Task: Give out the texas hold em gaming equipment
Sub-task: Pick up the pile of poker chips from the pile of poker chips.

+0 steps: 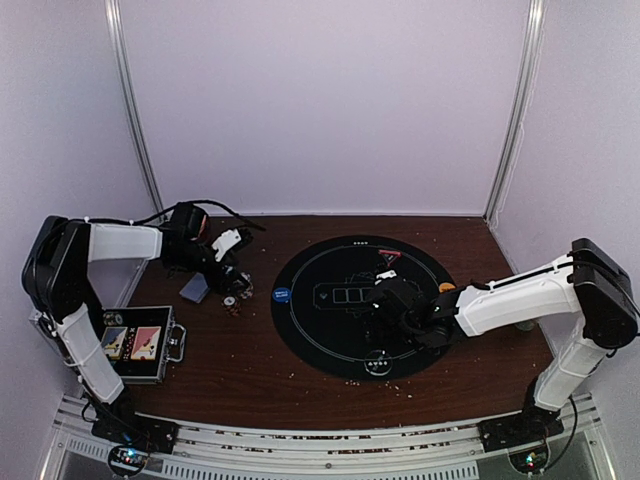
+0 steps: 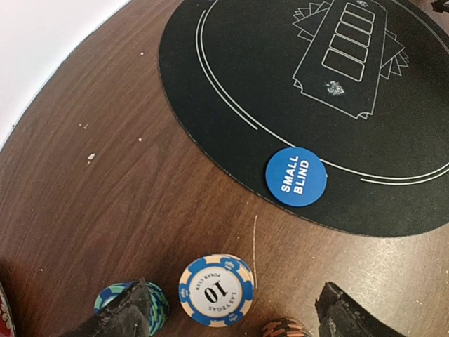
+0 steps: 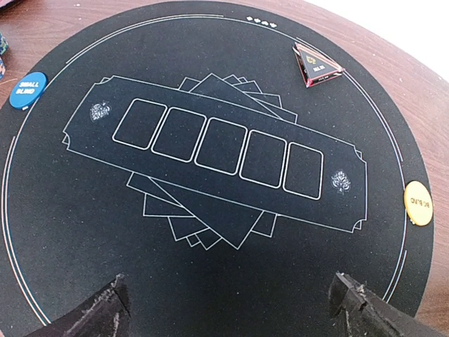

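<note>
Left gripper [image 2: 233, 303] is spread wide, holding nothing, straddling the white-and-blue 10 chip [image 2: 215, 290] on top of a chip stack, 7 o'clock from the Small Blind button [image 2: 296, 176]. Right gripper [image 3: 228, 298] gapes empty over the mat [image 3: 77, 217], so left's way closer.

blue button [image 2: 296, 176] 1 | orange button [image 3: 418, 203] 1 | red triangle [image 3: 317, 65] 1 | silvery button [image 1: 378, 365] 1 | poker chips [image 2: 215, 290] 3 | black mat [image 3: 210, 281] 1 | card packs [image 1: 133, 342] 2
</note>
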Controlling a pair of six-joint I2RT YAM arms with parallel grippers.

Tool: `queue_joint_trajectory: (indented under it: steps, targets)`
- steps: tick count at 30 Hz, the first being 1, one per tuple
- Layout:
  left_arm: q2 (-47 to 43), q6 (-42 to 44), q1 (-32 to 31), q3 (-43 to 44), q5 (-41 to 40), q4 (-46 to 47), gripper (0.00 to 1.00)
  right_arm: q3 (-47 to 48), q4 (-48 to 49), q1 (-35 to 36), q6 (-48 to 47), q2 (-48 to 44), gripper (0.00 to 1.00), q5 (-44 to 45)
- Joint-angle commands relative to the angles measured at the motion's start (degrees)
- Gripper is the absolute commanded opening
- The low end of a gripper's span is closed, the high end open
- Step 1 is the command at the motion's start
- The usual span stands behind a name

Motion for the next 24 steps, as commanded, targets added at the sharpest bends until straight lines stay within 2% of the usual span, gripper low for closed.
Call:
queue_joint_trajectory:
  steps: [1,18,24]
  targets:
    - [1.6,0.0,0.1,1.9,-1.0,1.1,0.83,-0.2,0.1,0.5,0.4,-0.5,1.00,2.0]
    - [4.9,-0.6,0.1,3.3,-1.0,2.9,0.67,-0.3,0.3,0.5,0.6,-0.6,1.00,1.8]
    - [5.4,-0.5,0.2,3.5,-1.4,2.5,0.66,-0.4,0.4,0.5,0.7,-0.6,1.00,1.8]
